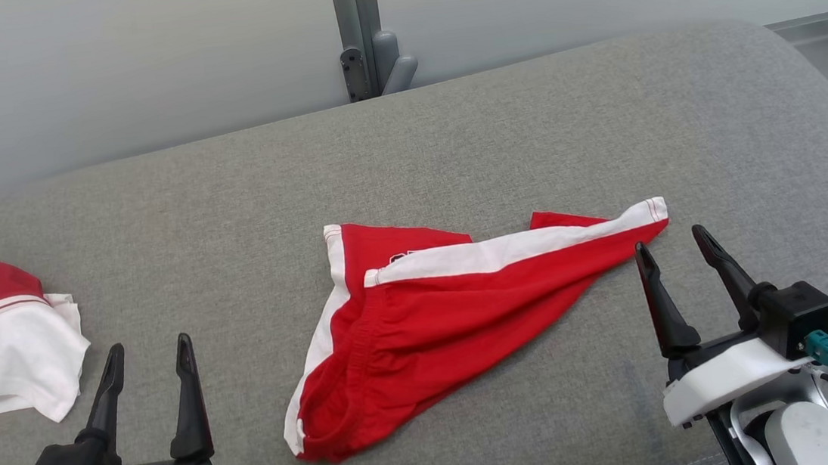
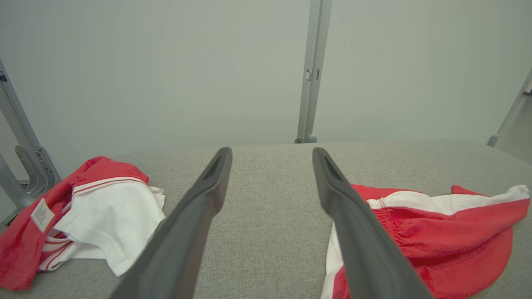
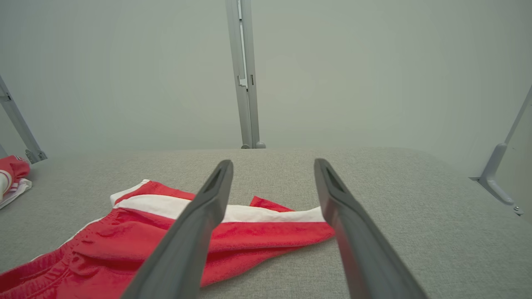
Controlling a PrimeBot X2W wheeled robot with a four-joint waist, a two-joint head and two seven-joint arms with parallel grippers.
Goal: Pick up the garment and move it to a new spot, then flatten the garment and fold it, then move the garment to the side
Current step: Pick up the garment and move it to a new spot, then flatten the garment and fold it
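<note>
The red shorts [image 1: 438, 321] lie crumpled and partly doubled over in the middle of the grey bench [image 1: 524, 115]. One end trails toward the right gripper [image 1: 669, 236]. It and the left gripper [image 1: 150, 347] flank the shorts, fingers spread wide and empty, probably so that each can take an end. Another red-and-white garment [image 1: 6, 340] lies well apart on the left.

Red garment [image 1: 423, 323] with white stripe, grey surface [image 1: 526, 138]

Padded surface [image 1: 228, 197]: grey woven fabric.
Spare clothing [image 1: 3, 340]: crumpled red and white pile at the surface's left edge.
Post [image 1: 356, 25]: grey metal, behind the far edge.
</note>
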